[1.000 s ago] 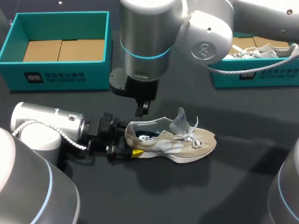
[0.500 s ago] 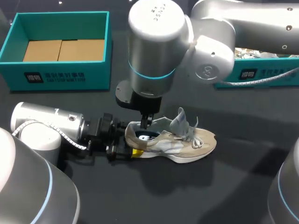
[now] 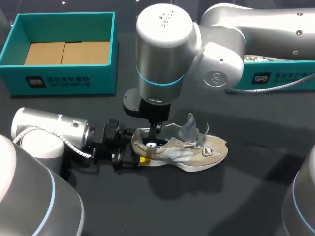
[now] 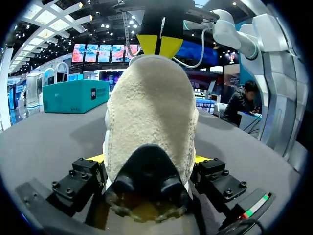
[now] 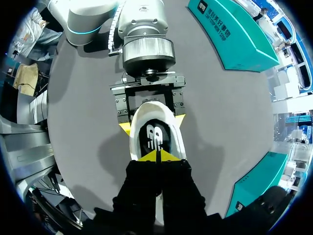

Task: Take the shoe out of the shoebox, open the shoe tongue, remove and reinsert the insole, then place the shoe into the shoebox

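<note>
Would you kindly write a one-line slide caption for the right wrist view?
Right claw, tips together, hangs over the insole inside the shoe, which the left claw clamps from both sides.

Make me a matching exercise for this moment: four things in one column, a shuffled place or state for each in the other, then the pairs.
Things:
1. left gripper
2. right gripper
3. insole
4. shoe tongue

States:
A. dark, lying inside the shoe
B. shut on the shoe's heel, at table level
C. shut, pointing down into the shoe's opening
D. standing up from the laces

Pairs: 1-B, 2-C, 3-A, 4-D
</note>
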Tool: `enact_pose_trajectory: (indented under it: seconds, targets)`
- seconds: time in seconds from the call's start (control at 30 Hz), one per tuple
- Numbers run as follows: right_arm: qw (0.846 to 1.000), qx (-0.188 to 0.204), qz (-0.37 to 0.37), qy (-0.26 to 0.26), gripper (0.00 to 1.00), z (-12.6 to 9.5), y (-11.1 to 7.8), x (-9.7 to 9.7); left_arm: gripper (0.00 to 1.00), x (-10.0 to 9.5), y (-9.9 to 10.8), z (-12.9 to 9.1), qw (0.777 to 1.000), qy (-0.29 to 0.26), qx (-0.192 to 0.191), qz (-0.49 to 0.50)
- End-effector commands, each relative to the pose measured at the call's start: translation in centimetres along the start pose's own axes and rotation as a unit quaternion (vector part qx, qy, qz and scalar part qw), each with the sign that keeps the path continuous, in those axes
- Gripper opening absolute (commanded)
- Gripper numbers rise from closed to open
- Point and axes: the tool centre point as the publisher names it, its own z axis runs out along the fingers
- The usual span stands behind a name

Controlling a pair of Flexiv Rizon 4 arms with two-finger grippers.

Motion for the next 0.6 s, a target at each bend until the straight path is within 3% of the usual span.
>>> enact_pose_trajectory:
  seconds: [0.03, 0.23, 0.6]
  targets:
    - [1.0, -0.005, -0.003, 0.001, 0.0, 2.2, 0.3, 0.0, 0.0, 0.1, 0.0, -0.1, 1.0, -0.001, 0.0, 0.0]
    - [1.0, -0.01, -0.005, -0.008, 0.0, 4.6, 0.2, -0.1, 0.0, 0.1, 0.0, -0.1, 1.0, -0.001, 0.0, 0.0]
    - [0.999, -0.01, -0.009, -0.034, 0.0, 6.8, -0.9, -0.3, 0.0, 0.1, 0.0, -0.1, 1.0, -0.001, 0.0, 0.0]
